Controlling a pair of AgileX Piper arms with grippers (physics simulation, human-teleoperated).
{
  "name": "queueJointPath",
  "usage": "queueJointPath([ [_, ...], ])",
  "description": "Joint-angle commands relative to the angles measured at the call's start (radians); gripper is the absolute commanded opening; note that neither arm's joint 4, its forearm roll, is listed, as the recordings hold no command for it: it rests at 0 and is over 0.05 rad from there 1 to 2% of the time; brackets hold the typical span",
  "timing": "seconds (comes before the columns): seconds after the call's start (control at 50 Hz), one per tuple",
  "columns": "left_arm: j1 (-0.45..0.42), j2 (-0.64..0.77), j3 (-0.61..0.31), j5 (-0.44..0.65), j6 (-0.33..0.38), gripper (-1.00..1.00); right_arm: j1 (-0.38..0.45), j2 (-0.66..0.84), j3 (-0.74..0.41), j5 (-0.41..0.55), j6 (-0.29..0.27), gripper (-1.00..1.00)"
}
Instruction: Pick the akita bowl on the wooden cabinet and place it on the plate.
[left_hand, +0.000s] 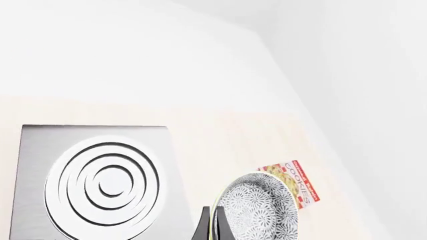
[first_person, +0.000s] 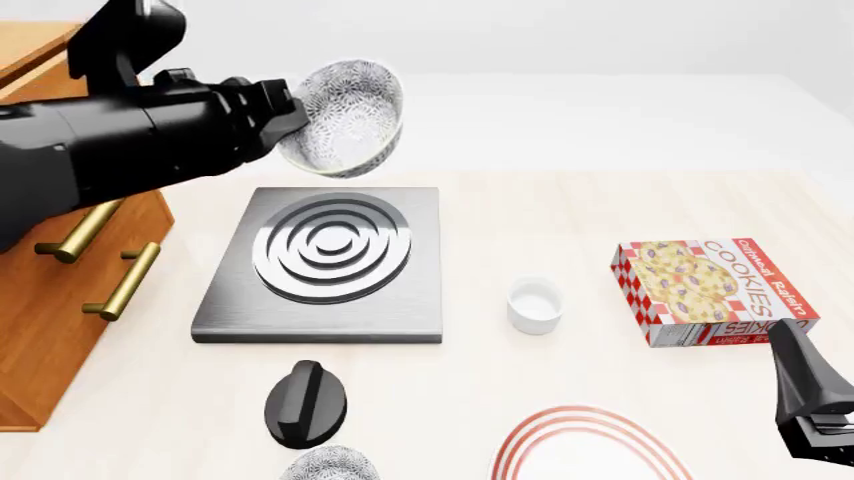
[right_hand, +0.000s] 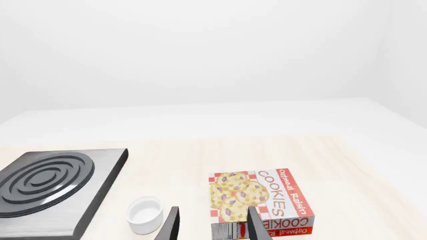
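Observation:
The speckled akita bowl (first_person: 344, 118) hangs tilted in the air above the far edge of the stove plate, and my left gripper (first_person: 296, 115) is shut on its rim. In the left wrist view the bowl (left_hand: 260, 207) sits beside the closed fingers (left_hand: 212, 226). The wooden cabinet (first_person: 54, 290) stands at the left, partly hidden by my left arm. The plate (first_person: 587, 445) with red rings lies at the near edge, cut off by the frame. My right gripper (right_hand: 212, 227) is open and empty, low at the near right (first_person: 817, 410).
A grey stove plate (first_person: 327, 260) with silver rings lies mid-table. Near it are a black knob (first_person: 304, 400), a small white cup (first_person: 534, 305) and a cookie box (first_person: 707, 290). A second speckled bowl (first_person: 327, 465) peeks in at the near edge.

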Motion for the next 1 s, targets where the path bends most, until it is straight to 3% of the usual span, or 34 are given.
queueJointPath([
  [0.02,-0.045,-0.005,0.006,0.003,0.02,-1.0,0.0,0.0,0.0,0.0,0.0,1.0],
  [1.0,-0.281,0.081,0.047,-0.046,0.035,-1.0,0.0,0.0,0.0,0.0,0.0,1.0],
])
